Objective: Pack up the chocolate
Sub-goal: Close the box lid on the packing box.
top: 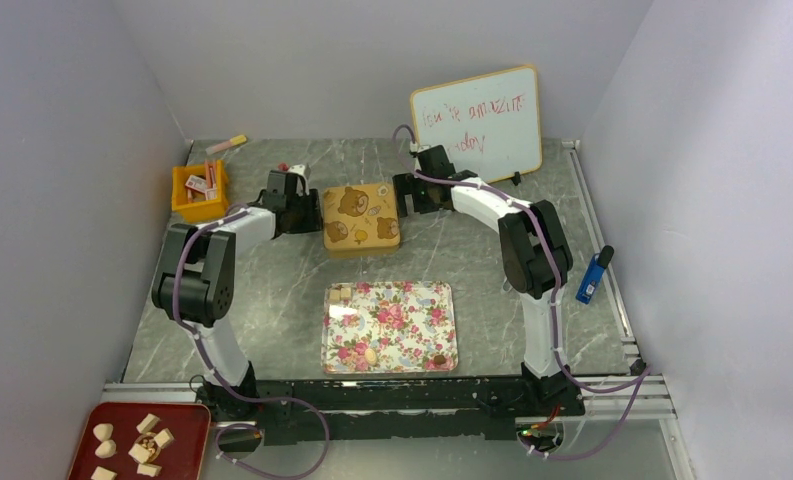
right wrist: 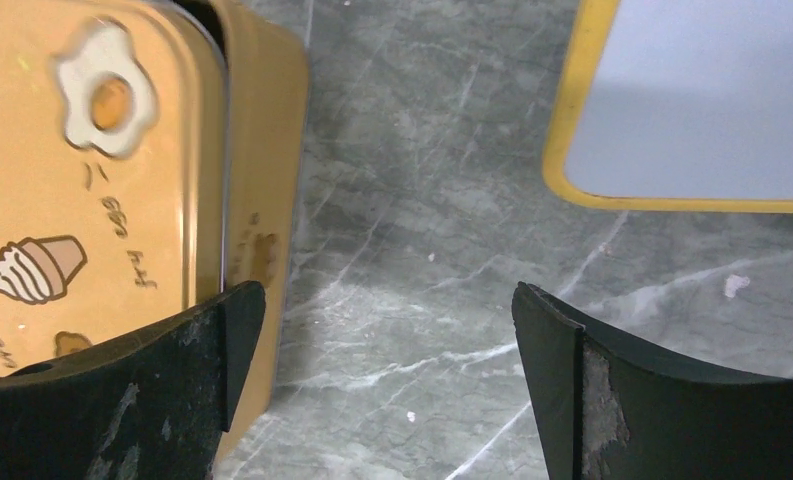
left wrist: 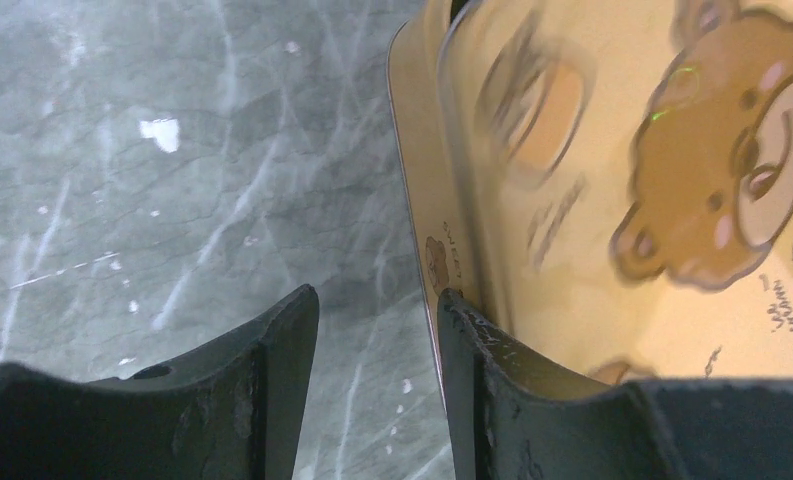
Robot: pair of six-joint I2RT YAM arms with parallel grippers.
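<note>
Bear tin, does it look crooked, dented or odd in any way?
No dents show. The bear tin sits slightly turned against the table's edges, between the half-open left gripper and open right gripper. A dark slit at a lid corner may be a gap; I cannot tell.

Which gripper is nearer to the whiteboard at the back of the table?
Right. The right gripper sits close to the whiteboard, at the right side of the bear tin; the left gripper is across the tin, at its left side.
</note>
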